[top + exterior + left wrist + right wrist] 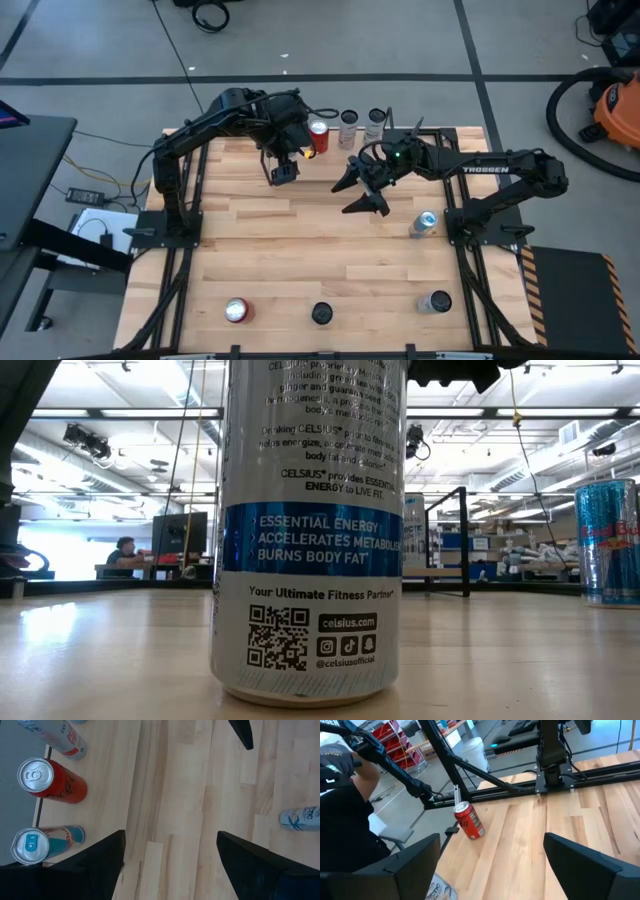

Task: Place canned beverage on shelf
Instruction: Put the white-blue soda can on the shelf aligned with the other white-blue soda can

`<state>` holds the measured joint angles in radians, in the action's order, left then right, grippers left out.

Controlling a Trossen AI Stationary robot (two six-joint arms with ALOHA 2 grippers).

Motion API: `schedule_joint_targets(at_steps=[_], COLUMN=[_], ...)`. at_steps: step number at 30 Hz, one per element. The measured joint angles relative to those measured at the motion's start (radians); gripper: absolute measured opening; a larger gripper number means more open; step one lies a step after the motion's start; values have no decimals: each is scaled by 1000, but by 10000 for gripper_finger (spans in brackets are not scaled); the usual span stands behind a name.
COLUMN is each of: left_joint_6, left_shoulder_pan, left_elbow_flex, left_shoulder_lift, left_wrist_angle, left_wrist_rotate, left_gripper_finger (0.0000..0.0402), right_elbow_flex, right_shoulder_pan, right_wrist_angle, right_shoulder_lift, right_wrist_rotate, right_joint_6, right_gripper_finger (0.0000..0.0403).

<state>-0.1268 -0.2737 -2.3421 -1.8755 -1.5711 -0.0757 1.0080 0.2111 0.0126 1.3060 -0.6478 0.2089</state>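
Note:
Several drink cans stand on the wooden table. A red can (318, 135) and two white cans (348, 122) are at the far edge, and a silver-blue can (424, 224) is at the right. A red can (236, 310), a black-topped white can (321, 313) and a silver can (435, 302) stand near the front edge. The shelf (430, 572), with black upright rods, is at the far right (468, 136). My left gripper (283, 172) hangs open over bare wood beside the far cans (170, 835). My right gripper (342, 200) is open at mid-table (492, 837), holding nothing.
In the left wrist view a blue-silver can (45, 842) stands next to the red can (50, 782). A person's dark sleeve (345, 820) shows beyond the table's front edge. Bare wood lies at mid-table (300, 250). The white can (305, 530) fills the low view.

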Motion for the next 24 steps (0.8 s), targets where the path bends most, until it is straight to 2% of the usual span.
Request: schedule_joint_targets(at_steps=[5,9,15,24], left_joint_6=[0,0,6,12], left_shoulder_pan=[0,0,0,3], left_elbow_flex=[0,0,0,1], left_shoulder_lift=[0,0,0,6], left_wrist_angle=[0,0,0,0], left_wrist_rotate=[0,0,0,-2], left_gripper_finger=[316,316,316,316], right_elbow_flex=[0,0,0,0], right_shoulder_pan=[0,0,-17,-86], right_wrist_angle=[2,109,240,245], right_shoulder_lift=[0,0,0,0], right_wrist_rotate=[1,42,127,105], right_joint_6=[-1,4,133,246], right_gripper_finger=[364,364,364,364])
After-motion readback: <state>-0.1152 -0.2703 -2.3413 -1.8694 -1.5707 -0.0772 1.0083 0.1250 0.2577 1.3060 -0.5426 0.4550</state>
